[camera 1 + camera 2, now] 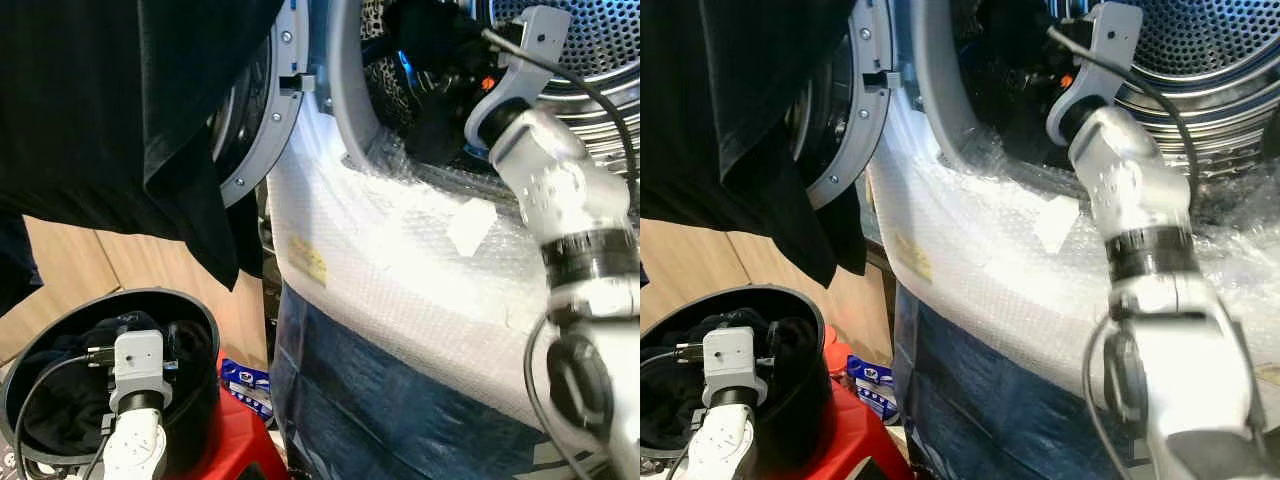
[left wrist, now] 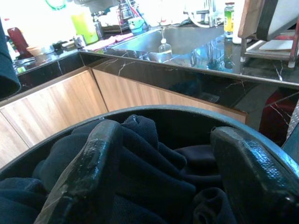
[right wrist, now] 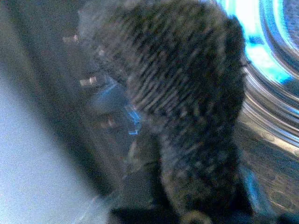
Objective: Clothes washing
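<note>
Head views: washing machine (image 1: 400,260) wrapped in bubble film, door (image 1: 255,120) swung open, perforated drum (image 1: 1200,50) exposed; right end effector (image 1: 425,75) reaches into the drum mouth among dark fabric, and a dark garment (image 1: 110,110) hangs across the upper left. Black bucket (image 1: 205,335) on a red stool (image 1: 235,440) holds more dark clothes (image 1: 60,400), left end effector above them. A yellow label (image 1: 308,260) on the film and a blue packet (image 1: 245,385) on the floor carry print too small to read. Left wrist view: fingers (image 2: 88,168) spread apart, empty, over the bucket's clothes. Right wrist view: a dark knitted garment (image 3: 187,102) sits close before the end effector by the drum; whether it is gripped cannot be told. Judgement: loading partway, bucket still to empty.
</note>
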Motion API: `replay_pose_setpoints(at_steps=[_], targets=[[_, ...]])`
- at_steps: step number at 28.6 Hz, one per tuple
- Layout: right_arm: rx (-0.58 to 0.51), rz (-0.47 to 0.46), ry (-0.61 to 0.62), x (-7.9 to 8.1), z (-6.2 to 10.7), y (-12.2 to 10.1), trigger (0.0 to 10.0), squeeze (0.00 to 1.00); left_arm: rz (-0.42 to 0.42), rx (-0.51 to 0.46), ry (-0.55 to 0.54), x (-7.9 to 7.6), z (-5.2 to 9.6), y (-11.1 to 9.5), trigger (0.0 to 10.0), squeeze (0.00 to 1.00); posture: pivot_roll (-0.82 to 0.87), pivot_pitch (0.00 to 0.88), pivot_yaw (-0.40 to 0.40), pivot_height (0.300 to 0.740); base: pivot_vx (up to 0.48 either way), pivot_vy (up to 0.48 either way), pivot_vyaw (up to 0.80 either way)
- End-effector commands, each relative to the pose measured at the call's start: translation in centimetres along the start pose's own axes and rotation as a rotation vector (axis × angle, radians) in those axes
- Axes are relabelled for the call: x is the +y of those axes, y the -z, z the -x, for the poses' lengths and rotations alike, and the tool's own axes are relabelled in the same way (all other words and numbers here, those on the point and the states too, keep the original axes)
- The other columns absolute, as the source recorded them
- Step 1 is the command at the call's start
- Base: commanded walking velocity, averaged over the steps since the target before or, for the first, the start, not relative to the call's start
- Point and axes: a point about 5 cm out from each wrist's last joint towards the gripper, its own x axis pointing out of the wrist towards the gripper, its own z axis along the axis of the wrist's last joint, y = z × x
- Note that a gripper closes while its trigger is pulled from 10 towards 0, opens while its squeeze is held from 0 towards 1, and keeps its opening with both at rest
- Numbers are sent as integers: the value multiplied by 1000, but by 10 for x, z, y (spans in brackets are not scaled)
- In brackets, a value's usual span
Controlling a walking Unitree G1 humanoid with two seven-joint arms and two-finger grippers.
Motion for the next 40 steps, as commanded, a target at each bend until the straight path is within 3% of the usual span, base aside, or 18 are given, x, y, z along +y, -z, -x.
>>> replay_pose_setpoints(at_steps=[1,2,3,5,6,16,25,27,29,33,35,39,40], targets=[[-22,4,91,-8,-1,-8,1059,0,-1,4,-3,0,-1,2,10000,0,-21,0,-15,740,0,0,0],[-22,13,129,-10,-1,-10,1059,0,-1,4,-2,0,-1,1,10000,0,-21,0,-15,740,0,0,0],[-27,34,146,-9,-3,-15,10000,0,0,2,-5,0,-1,1,10000,0,-21,0,-15,740,0,0,0],[-35,51,160,-8,-4,-20,10000,0,2,1,-7,0,-1,1,10000,0,-21,0,-15,740,0,0,0],[-41,64,168,-6,-4,-23,10000,1000,3,1,-9,0,-1,1,10000,0,-6,0,-23,740,0,0,0],[-6,144,242,-5,-7,-13,10000,1000,9,6,0,-3,3,2,10000,0,-10,0,-32,740,0,0,0],[-28,203,270,-5,-7,-20,10000,1000,16,13,23,-9,3,2,10000,0,-23,0,-32,740,0,0,0],[-49,195,303,-7,-7,-23,10000,1000,28,16,13,-9,4,3,10000,0,-25,0,-29,740,0,0,0],[-162,157,396,-17,-2,-40,10000,1000,29,18,15,-10,4,3,10000,0,-25,0,-29,740,0,0,0],[-250,216,518,-27,4,-58,10000,1000,26,16,16,-9,4,2,10000,0,-18,0,-27,740,0,0,0],[-247,247,529,-28,4,-56,10000,1000,25,16,15,-8,4,2,10000,0,-18,0,-25,740,0,0,0],[-143,295,455,-19,-2,-32,10000,1000,24,26,24,-8,6,4,10000,0,-19,0,-23,740,0,0,0],[-123,264,437,-16,-3,-26,10000,1000,24,25,28,-9,6,4,10000,0,-20,0,-17,740,0,0,0]])
